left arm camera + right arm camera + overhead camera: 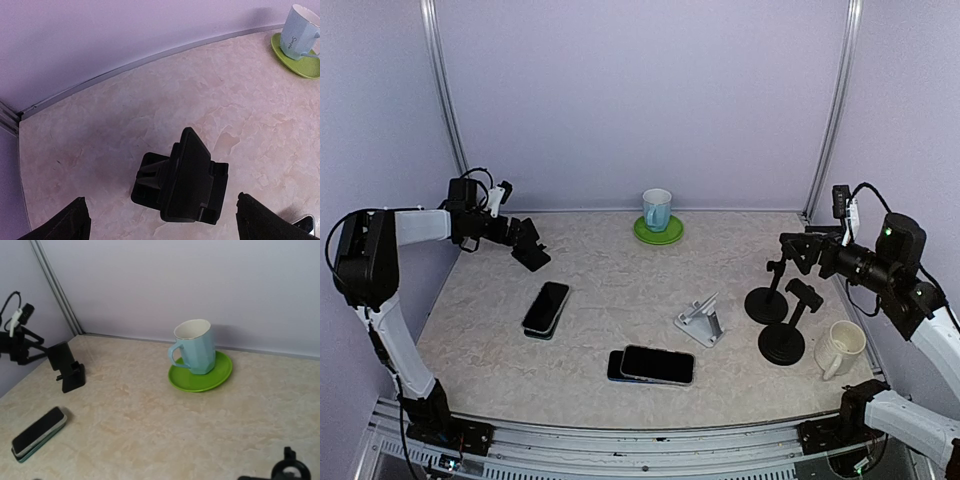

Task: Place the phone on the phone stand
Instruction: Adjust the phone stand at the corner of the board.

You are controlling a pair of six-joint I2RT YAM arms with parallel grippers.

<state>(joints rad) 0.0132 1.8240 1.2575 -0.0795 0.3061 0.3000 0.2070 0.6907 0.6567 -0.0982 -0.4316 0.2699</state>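
**Hidden or unclear.** In the right wrist view the right hand's own fingers did not appear. Only a small black part point(287, 467), cut off by the bottom edge at 5 o'clock, was visible, and it could not be identified. From overhead the right hand point(798, 250) showed dark against the black round-based stands point(772, 298) beneath it, so I cannot tell whether it was clenched or released. The left wrist view cut the left hand's fingers point(70, 222) down to two tips at the bottom corners. Each phone appeared to lie on a second flat device, whose kind could not be confirmed.

**Arm pose.** The left arm reached to 10 o'clock on the surface point(620, 280). The left hand point(517, 237) was released with its fingers spread wide, just above the black phone stand point(532, 257). In the wrist view that stand sat between the two tips, apart from both. The right arm came in from 3 o'clock, its hand pointing toward 9 o'clock over the round-based stands.

**Task items.** The left phone point(546, 307) lay flat, screen up, at 8 o'clock, near the black phone stand but apart from it. The near phone point(658, 364) lay flat at 6 o'clock, near the silver phone stand point(700, 322) at 4 o'clock, not touching it.

**Other items.** A blue mug point(657, 208) stood on a green saucer point(670, 236) at 12 o'clock. A white mug point(842, 347) stood at 4 o'clock beside the round-based stands.
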